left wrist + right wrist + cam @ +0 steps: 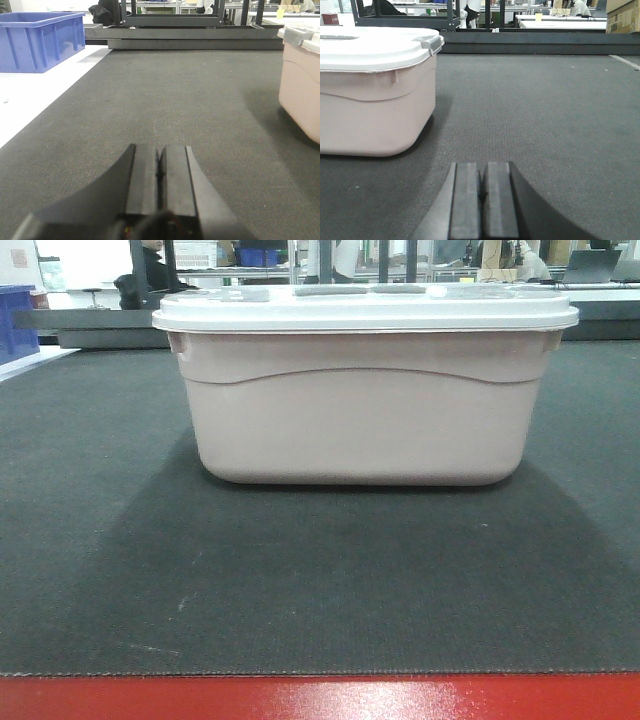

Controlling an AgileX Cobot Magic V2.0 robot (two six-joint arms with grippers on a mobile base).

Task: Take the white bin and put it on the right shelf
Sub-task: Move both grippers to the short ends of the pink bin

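Note:
The white bin, a pale pinkish tub with a flat white lid, stands on the dark mat straight ahead. It shows at the right edge of the left wrist view and at the left of the right wrist view. My left gripper is shut and empty, low over the mat, left of the bin. My right gripper is shut and empty, low over the mat, right of the bin. Neither gripper shows in the front view. The right shelf is out of view.
A dark mat covers the table, with a red front edge. A blue open crate stands on a white surface at the far left. Dark metal frames and desks stand behind the table.

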